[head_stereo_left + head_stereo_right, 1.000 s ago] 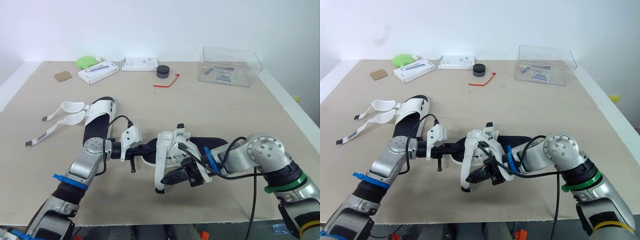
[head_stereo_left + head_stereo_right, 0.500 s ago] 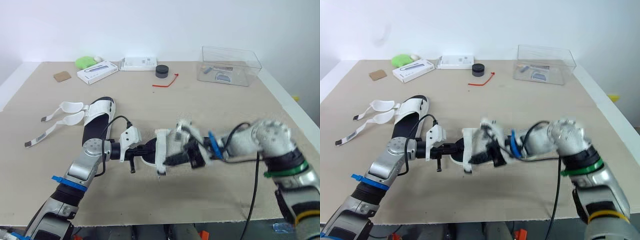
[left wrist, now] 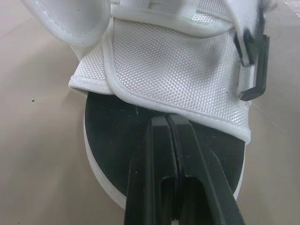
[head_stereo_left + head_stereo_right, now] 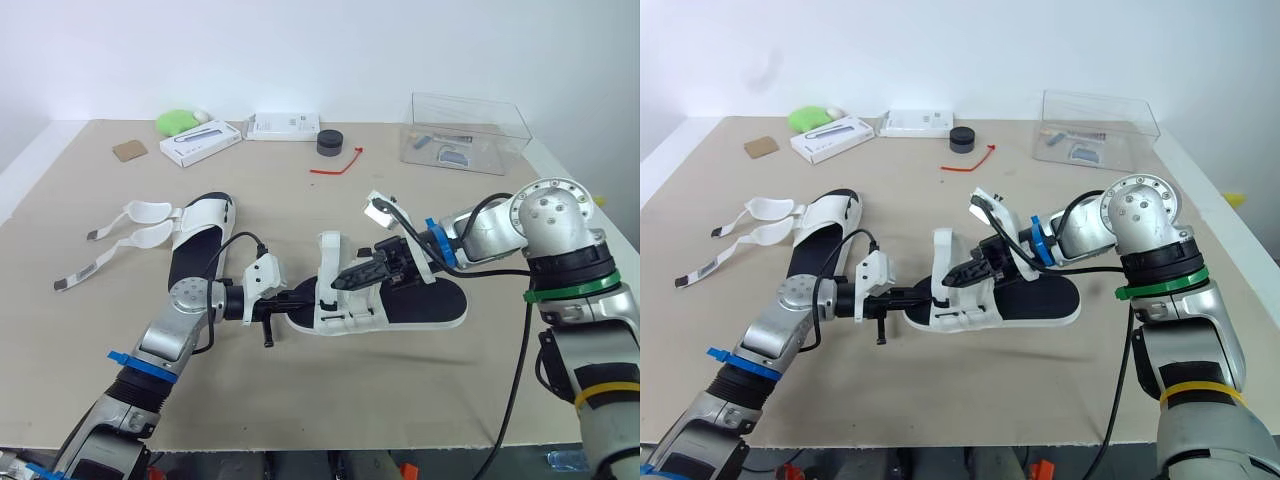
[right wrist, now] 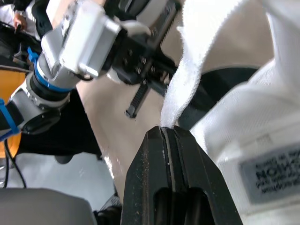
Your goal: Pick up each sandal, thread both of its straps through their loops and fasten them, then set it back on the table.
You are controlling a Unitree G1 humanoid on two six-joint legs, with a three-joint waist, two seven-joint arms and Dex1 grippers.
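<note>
Sandal (image 4: 420, 305) lies lengthwise across mid-frame. The left gripper (image 4: 298, 298), fingers pressed together, rests on its left end; the right gripper (image 4: 343, 283) pinches the upright strap (image 4: 330, 252) from the right.

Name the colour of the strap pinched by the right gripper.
White; the strap shows best in the right wrist view.

Right tool (image 5: 168, 133) clamped on white strap (image 5: 185, 89); sandal (image 5: 243, 126) just beside, label (image 5: 269, 174) on upper.
</note>
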